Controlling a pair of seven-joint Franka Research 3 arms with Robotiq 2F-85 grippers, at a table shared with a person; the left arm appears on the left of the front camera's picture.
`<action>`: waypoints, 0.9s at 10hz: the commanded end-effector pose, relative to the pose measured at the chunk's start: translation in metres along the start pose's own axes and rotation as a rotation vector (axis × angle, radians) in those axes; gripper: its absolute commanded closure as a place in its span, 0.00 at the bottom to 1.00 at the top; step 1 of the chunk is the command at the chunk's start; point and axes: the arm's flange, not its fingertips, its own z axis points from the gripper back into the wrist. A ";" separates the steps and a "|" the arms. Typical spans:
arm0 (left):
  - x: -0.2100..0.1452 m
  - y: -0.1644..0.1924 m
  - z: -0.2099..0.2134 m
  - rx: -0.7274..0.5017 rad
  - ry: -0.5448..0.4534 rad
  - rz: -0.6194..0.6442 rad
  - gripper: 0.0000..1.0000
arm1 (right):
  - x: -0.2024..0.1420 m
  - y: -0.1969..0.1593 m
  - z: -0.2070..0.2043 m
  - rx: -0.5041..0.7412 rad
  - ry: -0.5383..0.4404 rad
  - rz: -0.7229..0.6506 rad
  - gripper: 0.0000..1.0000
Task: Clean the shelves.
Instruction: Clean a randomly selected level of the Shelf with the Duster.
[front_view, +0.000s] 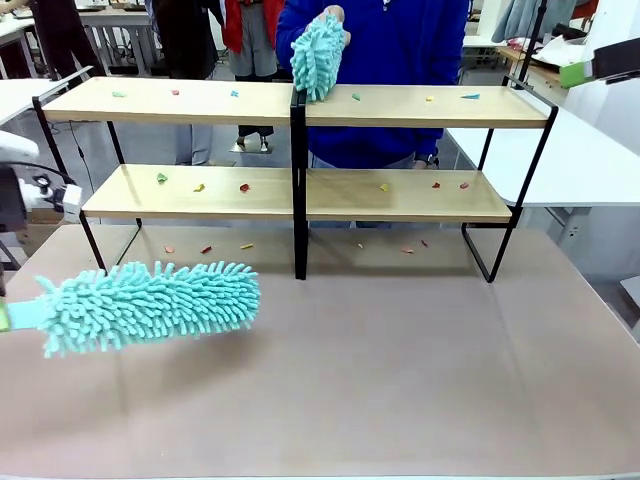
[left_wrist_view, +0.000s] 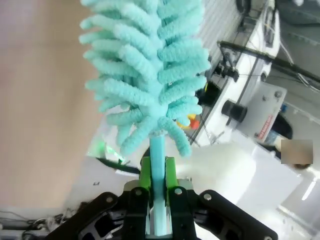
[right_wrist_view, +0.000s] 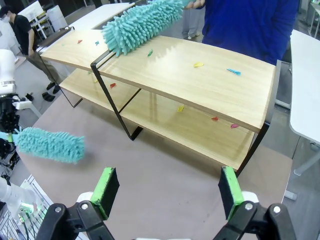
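Shelves (front_view: 270, 195) stand across the middle of the bench (front_view: 400, 380), past my pincers. Left pincer (left_wrist_view: 157, 185) is clamped tight on the handle (left_wrist_view: 157, 155) of a teal duster (front_view: 150, 305), low over the bench front-left. Right pincer (right_wrist_view: 167, 190) is wide open, empty. Coloured scraps (front_view: 243, 187) lie on both boards. At the far side, a person's hand (front_view: 333, 15) holds a second duster (front_view: 318, 55) at the top board.

Scraps (front_view: 244, 187) on the shelves (front_view: 400, 110) are too small to identify. In front of the shelves, the handle of the teal duster (front_view: 150, 305) is cut off by the picture's edge.
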 end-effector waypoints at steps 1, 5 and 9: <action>0.019 0.001 -0.016 0.000 -0.115 0.109 0.88 | 0.000 -0.001 0.000 0.003 -0.002 -0.003 0.00; 0.073 -0.008 -0.043 -0.045 -0.368 0.302 0.88 | 0.000 -0.001 0.000 0.003 -0.002 -0.003 0.00; 0.101 -0.004 -0.045 -0.034 -0.639 0.455 0.88 | 0.000 -0.001 0.000 0.003 -0.002 -0.003 0.00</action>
